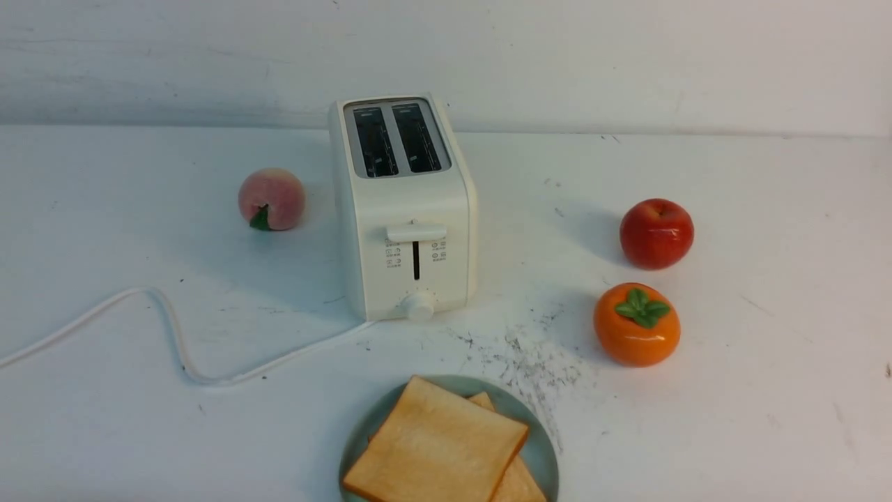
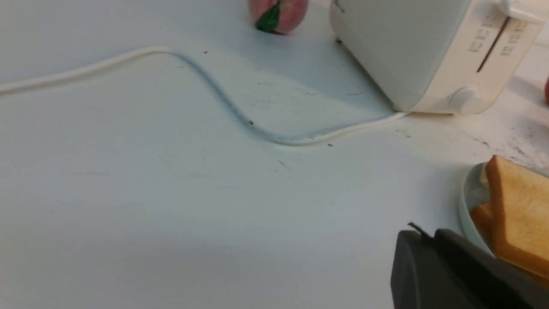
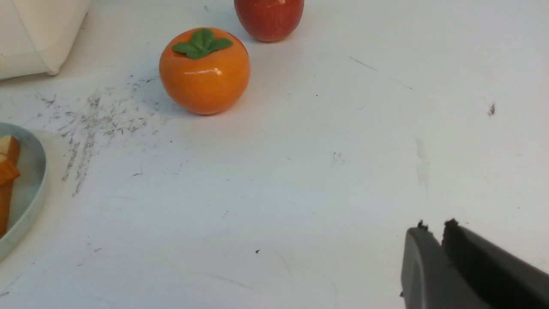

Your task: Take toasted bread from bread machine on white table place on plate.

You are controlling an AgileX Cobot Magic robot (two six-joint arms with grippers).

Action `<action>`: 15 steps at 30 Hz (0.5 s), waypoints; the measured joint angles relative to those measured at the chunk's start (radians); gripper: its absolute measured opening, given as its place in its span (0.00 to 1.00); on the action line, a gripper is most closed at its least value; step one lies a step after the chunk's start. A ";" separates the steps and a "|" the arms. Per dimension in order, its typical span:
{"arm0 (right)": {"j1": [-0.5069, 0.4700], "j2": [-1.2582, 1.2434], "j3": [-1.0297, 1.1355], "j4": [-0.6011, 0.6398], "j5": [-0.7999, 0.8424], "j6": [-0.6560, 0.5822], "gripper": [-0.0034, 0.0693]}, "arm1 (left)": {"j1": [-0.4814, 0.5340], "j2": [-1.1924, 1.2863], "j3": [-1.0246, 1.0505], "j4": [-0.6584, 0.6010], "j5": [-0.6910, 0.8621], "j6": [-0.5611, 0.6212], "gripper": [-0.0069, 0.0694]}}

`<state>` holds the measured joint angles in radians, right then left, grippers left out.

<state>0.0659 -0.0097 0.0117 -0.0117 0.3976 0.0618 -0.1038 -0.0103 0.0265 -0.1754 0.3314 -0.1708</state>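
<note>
The cream-white bread machine [image 1: 406,209] stands mid-table on the white table [image 1: 766,390], both dark slots empty, its lever up. Two slices of toasted bread [image 1: 435,446] lie stacked on the teal plate [image 1: 543,453] at the front edge. In the left wrist view the bread machine [image 2: 411,51] is close by at the upper right and the toasted bread [image 2: 519,214] on the plate [image 2: 467,206] lies beside my left gripper [image 2: 424,234], which is shut and holds nothing. My right gripper [image 3: 433,225] is shut and empty above bare table, with the plate [image 3: 25,201] far to one side. Neither arm shows in the front view.
A pink peach [image 1: 272,199] sits left of the bread machine. A red apple [image 1: 656,233] and an orange persimmon [image 1: 636,324] sit to its right. The white cord [image 1: 167,335] snakes leftward. Dark specks [image 1: 529,362] mark the table near the plate.
</note>
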 joint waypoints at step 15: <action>0.000 0.000 0.000 0.000 0.000 0.003 0.17 | 0.061 0.000 0.003 0.085 0.054 -0.130 0.16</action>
<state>0.0659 -0.0097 0.0117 -0.0117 0.3976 0.0648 -0.0425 -0.0099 0.0297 -0.0901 0.3857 -0.3011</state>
